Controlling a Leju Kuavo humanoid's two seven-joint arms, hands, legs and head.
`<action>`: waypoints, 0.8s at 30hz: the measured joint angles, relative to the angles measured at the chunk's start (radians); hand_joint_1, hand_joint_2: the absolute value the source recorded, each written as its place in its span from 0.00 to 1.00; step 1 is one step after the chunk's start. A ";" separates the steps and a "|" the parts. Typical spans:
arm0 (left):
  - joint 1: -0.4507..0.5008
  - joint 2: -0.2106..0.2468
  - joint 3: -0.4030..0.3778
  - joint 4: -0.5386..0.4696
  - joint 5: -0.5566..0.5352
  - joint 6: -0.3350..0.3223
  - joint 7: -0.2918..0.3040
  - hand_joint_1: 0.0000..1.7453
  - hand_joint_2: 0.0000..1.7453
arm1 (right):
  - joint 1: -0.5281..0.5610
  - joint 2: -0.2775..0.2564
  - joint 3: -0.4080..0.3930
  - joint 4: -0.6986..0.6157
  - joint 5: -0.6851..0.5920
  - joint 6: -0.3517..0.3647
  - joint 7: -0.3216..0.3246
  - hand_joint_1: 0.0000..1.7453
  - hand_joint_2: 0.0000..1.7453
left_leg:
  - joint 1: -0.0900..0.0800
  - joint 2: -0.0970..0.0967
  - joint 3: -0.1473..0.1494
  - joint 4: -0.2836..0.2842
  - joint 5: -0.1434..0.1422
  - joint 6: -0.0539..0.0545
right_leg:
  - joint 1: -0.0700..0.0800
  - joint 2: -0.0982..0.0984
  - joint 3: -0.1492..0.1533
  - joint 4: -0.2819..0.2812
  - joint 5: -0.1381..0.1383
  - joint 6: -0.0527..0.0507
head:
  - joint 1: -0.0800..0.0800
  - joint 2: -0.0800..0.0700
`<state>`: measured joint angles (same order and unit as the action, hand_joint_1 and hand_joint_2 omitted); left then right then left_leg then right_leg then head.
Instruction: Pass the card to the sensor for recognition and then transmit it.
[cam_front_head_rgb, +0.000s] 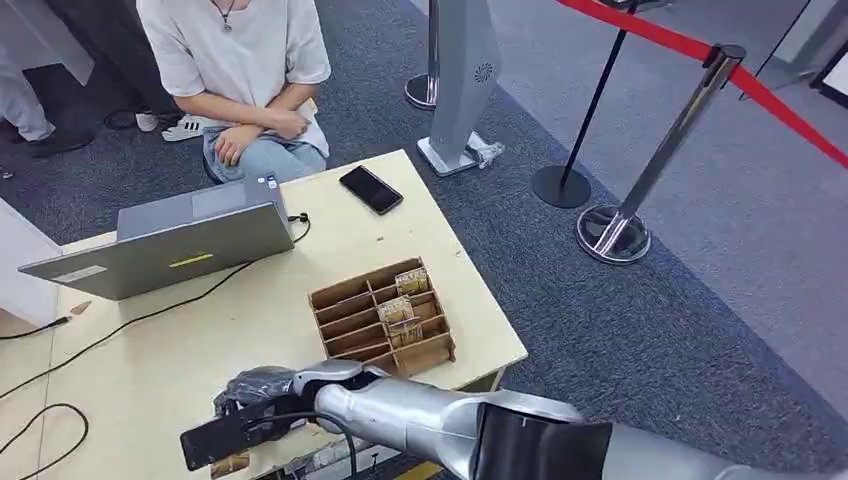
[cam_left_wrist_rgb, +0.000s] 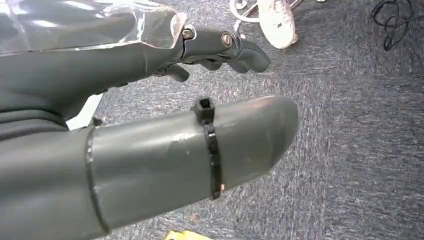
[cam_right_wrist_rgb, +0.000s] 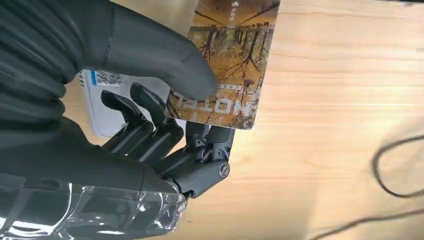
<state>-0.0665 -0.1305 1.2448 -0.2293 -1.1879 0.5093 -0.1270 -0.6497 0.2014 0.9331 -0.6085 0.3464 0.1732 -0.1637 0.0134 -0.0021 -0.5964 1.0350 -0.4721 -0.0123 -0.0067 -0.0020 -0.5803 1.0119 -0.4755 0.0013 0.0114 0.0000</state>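
Observation:
My right hand (cam_front_head_rgb: 255, 392) reaches across the near edge of the pale wooden table (cam_front_head_rgb: 150, 360). Its thumb (cam_right_wrist_rgb: 165, 65) and fingers pinch a brown hotel card (cam_right_wrist_rgb: 227, 55), seen close in the right wrist view and as a brown patch (cam_front_head_rgb: 230, 465) in the head view. The card hangs just over the tabletop beside a white sensor pad with a blue label (cam_right_wrist_rgb: 100, 102), which the hand partly hides. My left hand (cam_left_wrist_rgb: 190, 145) hangs over grey carpet and holds nothing, its fingers loosely bent.
A wooden slotted box (cam_front_head_rgb: 380, 320) with more cards (cam_front_head_rgb: 398, 310) stands near the table's right edge. Behind it are a phone (cam_front_head_rgb: 371, 189), a laptop (cam_front_head_rgb: 165, 240) with cables, and a seated person (cam_front_head_rgb: 240, 60). Stanchions (cam_front_head_rgb: 612, 230) with red tape stand to the right.

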 joint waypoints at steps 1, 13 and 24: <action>0.000 0.000 0.000 0.000 0.000 0.000 0.000 0.00 0.00 | -0.002 0.002 0.005 0.011 0.000 -0.003 0.004 1.00 1.00 | 0.000 0.000 0.000 0.000 0.000 0.000 | 0.000 0.000 0.000 0.000 0.000 0.000 | 0.000 0.000; 0.000 0.000 0.000 0.000 -0.001 0.000 0.003 0.00 0.00 | -0.014 0.011 0.019 0.075 -0.010 -0.001 0.013 1.00 1.00 | 0.000 0.000 0.000 0.000 0.000 0.000 | 0.000 0.000 0.000 0.000 0.000 0.000 | 0.000 0.000; 0.001 0.000 0.000 0.000 -0.007 0.002 0.008 0.00 0.00 | -0.037 0.012 -0.027 0.090 -0.183 0.198 -0.036 1.00 1.00 | 0.000 0.000 0.000 0.000 0.000 0.000 | 0.000 0.000 0.000 0.000 0.000 0.000 | 0.000 0.000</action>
<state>-0.0659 -0.1305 1.2448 -0.2293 -1.1948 0.5108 -0.1190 -0.6866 0.2136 0.9060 -0.5180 0.1636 0.3708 -0.1999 0.0135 -0.0019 -0.5960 1.0351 -0.4718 -0.0122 -0.0067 -0.0018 -0.5802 1.0119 -0.4753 0.0012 0.0114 0.0000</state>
